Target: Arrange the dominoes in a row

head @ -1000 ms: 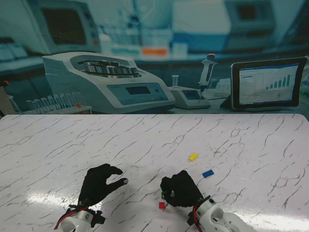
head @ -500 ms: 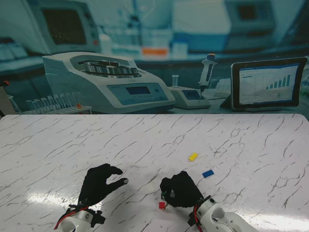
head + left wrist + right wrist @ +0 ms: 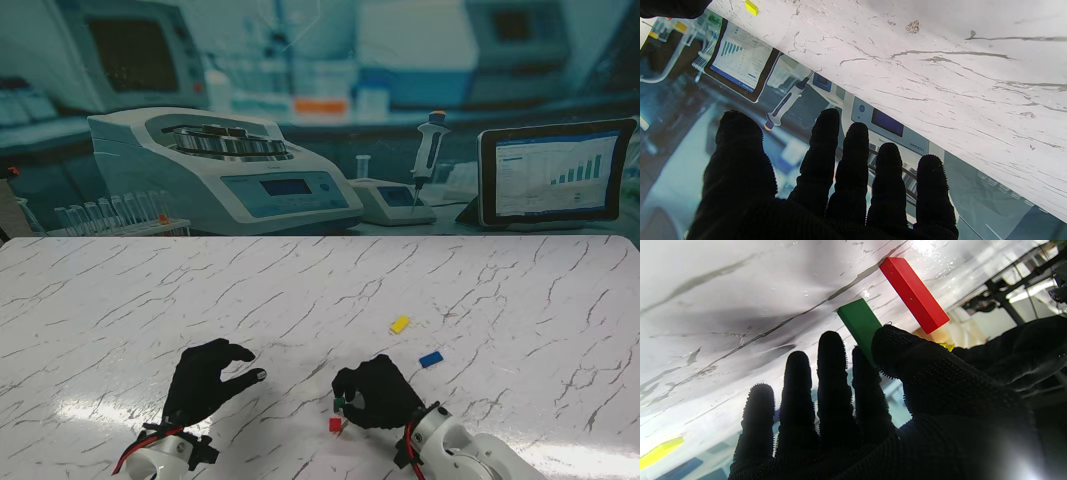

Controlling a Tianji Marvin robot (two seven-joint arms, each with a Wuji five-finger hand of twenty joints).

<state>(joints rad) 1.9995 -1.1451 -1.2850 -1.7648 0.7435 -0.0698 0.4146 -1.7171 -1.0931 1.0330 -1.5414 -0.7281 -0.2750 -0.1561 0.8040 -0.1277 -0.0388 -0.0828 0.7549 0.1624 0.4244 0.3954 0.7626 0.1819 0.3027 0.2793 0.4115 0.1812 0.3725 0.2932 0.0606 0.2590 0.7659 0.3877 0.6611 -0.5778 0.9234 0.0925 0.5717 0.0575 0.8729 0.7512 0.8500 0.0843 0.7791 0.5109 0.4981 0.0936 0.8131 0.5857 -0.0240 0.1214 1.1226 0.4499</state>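
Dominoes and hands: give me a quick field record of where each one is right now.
red domino: standing on the table, just left of the right hand
green domino: pinched between thumb and forefinger of the right hand, close beside the red one
yellow domino: lying flat, farther from me, right of centre
blue domino: lying flat, nearer to me than the yellow one
left hand: open, holding nothing
table: white marble pattern

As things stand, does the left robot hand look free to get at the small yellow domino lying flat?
Probably yes: the left robot hand is open, and bare marble lies between it and the yellow domino.
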